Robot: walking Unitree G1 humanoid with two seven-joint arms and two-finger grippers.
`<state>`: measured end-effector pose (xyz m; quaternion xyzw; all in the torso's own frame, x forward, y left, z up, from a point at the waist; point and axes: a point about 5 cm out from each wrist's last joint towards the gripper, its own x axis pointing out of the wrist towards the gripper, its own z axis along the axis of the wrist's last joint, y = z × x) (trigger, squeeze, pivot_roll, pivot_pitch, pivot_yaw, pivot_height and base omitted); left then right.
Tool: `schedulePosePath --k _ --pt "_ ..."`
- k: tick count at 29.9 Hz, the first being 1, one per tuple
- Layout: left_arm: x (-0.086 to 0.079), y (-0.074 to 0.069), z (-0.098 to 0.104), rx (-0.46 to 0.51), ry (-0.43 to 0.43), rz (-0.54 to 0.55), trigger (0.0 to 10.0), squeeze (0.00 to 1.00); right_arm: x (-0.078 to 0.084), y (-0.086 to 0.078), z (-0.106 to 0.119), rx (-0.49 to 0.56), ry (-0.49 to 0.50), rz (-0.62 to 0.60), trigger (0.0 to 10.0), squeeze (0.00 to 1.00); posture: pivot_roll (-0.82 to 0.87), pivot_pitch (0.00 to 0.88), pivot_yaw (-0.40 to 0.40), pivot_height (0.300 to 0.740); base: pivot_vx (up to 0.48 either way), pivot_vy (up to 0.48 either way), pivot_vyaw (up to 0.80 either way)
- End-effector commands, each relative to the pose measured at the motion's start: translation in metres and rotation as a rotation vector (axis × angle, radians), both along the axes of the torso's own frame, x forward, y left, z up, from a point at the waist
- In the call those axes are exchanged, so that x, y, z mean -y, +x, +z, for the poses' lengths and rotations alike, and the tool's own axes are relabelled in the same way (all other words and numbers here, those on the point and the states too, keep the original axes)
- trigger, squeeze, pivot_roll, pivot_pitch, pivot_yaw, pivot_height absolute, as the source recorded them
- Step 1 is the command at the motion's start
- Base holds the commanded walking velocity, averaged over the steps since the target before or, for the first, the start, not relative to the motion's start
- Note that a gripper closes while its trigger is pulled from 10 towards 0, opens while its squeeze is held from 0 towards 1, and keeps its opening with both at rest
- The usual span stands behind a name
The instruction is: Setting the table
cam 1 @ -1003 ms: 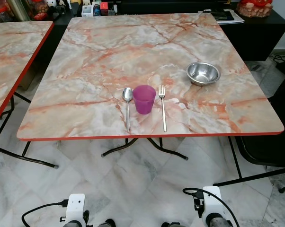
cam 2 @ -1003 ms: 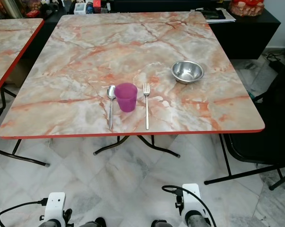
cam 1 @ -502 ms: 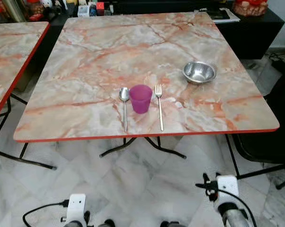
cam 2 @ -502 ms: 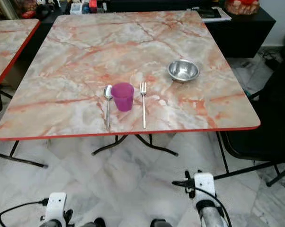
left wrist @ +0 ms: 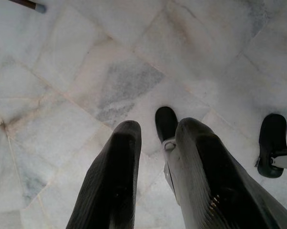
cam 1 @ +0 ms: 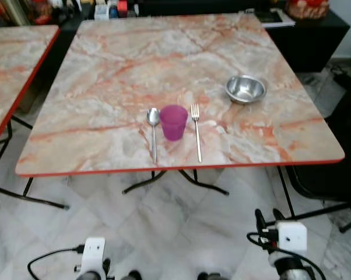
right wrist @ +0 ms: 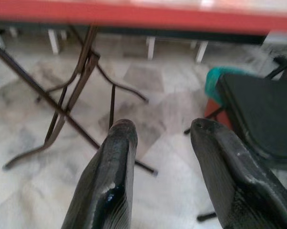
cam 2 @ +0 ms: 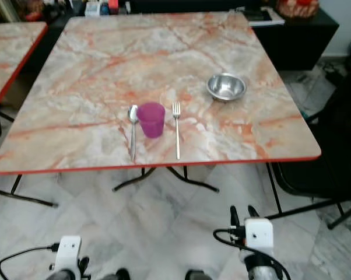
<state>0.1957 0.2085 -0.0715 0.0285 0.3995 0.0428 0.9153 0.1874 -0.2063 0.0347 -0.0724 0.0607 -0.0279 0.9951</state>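
Observation:
A purple cup (cam 1: 174, 122) stands near the front edge of the marble table (cam 1: 105, 70), with a spoon (cam 1: 154, 129) on its left and a fork (cam 1: 196, 137) on its right. A steel bowl (cam 1: 245, 88) sits further back on the right. My right gripper (right wrist: 162, 138) is open and empty, raised below the table's red edge and facing the table legs. The left gripper (left wrist: 150, 138) hangs over the floor, fingers slightly apart, holding nothing.
A second marble table (cam 1: 12, 64) stands to the left. A black chair (cam 1: 333, 169) is at the right of the table. A dark cabinet (cam 1: 304, 35) with clutter runs along the back. White marble floor (cam 1: 164, 227) lies in front of me.
My right arm has lifted and swung forward; its wrist now sits higher at the lower right. The camera shifted slightly. Cup, spoon, fork and bowl have not moved.

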Motion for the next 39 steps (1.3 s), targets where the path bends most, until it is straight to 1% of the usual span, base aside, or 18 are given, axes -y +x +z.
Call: schedulePosePath --k 1,2,3,4,5,8,9,10,13,15,16,17,21,24,25,29,35,39 --pt "0.000 -0.009 -0.005 -0.036 -0.004 -0.002 10.0 0.00 0.003 -0.001 0.014 0.038 0.000 -0.033 10.0 0.00 -0.14 0.155 0.018 0.740 0.000 0.000 0.00" --pt "0.000 -0.009 -0.005 -0.036 -0.004 -0.002 10.0 0.00 0.003 -0.001 0.014 0.038 0.000 -0.033 10.0 0.00 -0.14 0.155 0.018 0.740 0.000 0.000 0.00" --pt "0.000 -0.008 -0.005 -0.036 -0.008 -0.005 10.0 0.00 0.004 0.004 0.034 0.098 -0.011 -0.047 10.0 0.00 -0.15 0.156 0.019 0.740 0.000 0.000 0.00" --pt "0.000 -0.008 -0.005 -0.036 -0.008 -0.005 10.0 0.00 0.004 0.004 0.034 0.098 -0.011 -0.047 10.0 0.00 -0.15 0.156 0.019 0.740 0.000 0.000 0.00" --pt "0.000 -0.008 -0.005 -0.036 -0.011 -0.005 10.0 0.00 0.006 0.011 0.049 0.141 -0.016 -0.060 10.0 0.00 -0.15 0.156 0.019 0.740 0.000 0.000 0.00" --pt "0.002 -0.007 -0.005 -0.033 -0.016 -0.006 10.0 0.00 0.008 0.019 0.059 0.175 -0.014 -0.071 10.0 0.00 -0.15 0.161 0.022 0.740 0.000 0.000 0.00" --pt "0.003 -0.007 -0.005 -0.034 -0.019 -0.006 10.0 0.00 0.011 0.030 0.070 0.212 -0.021 -0.082 10.0 0.00 -0.15 0.167 0.022 0.740 0.000 0.000 0.00" --pt "0.003 -0.007 -0.005 -0.034 -0.019 -0.006 10.0 0.00 0.011 0.030 0.070 0.212 -0.021 -0.082 10.0 0.00 -0.15 0.167 0.022 0.740 0.000 0.000 0.00" --pt "0.001 -0.009 -0.006 -0.056 -0.006 -0.007 10.0 0.00 0.021 0.066 0.116 0.352 -0.024 -0.108 10.0 0.00 -0.15 0.178 0.022 0.740 0.000 0.000 0.00" --pt "-0.003 -0.011 -0.006 -0.066 0.023 -0.009 10.0 0.00 0.024 0.078 0.133 0.398 -0.028 -0.110 10.0 0.00 -0.15 0.180 0.021 0.740 0.000 0.000 0.00" --pt "-0.010 -0.013 -0.006 -0.068 0.045 0.017 10.0 0.00 0.024 0.084 0.141 0.419 -0.023 -0.104 10.0 0.00 -0.14 0.182 0.019 0.740 0.000 0.000 0.00" --pt "-0.010 -0.013 -0.006 -0.068 0.045 0.017 10.0 0.00 0.024 0.084 0.141 0.419 -0.023 -0.104 10.0 0.00 -0.14 0.182 0.019 0.740 0.000 0.000 0.00" --pt "-0.029 -0.019 -0.004 -0.064 0.071 0.102 10.0 0.00 0.023 0.093 0.153 0.426 -0.026 -0.098 10.0 0.00 -0.12 0.188 0.019 0.740 0.000 0.000 0.00" --pt "-0.033 -0.020 -0.004 -0.064 0.073 0.116 10.0 0.00 0.023 0.096 0.155 0.417 -0.021 -0.100 10.0 0.00 -0.12 0.188 0.019 0.740 0.000 0.000 0.00" --pt "-0.048 -0.031 -0.004 -0.077 0.124 0.113 10.0 0.00 0.024 0.100 0.161 0.436 -0.010 -0.104 10.0 0.00 -0.12 0.180 0.022 0.740 0.000 0.000 0.00" --pt "-0.065 -0.045 -0.003 -0.092 0.161 0.116 10.0 0.00 0.028 0.104 0.171 0.464 -0.009 -0.116 10.0 0.00 -0.11 0.174 0.026 0.740 0.000 0.000 0.00" --pt "-0.071 -0.059 -0.005 -0.105 0.169 0.120 10.0 0.00 0.037 0.114 0.191 0.507 -0.021 -0.131 10.0 0.00 -0.10 0.167 0.030 0.740 0.000 0.000 0.00" --pt "-0.066 -0.067 -0.009 -0.109 0.156 0.115 10.0 0.00 0.045 0.124 0.201 0.525 -0.038 -0.150 10.0 0.00 -0.10 0.158 0.028 0.740 0.000 0.000 0.00"
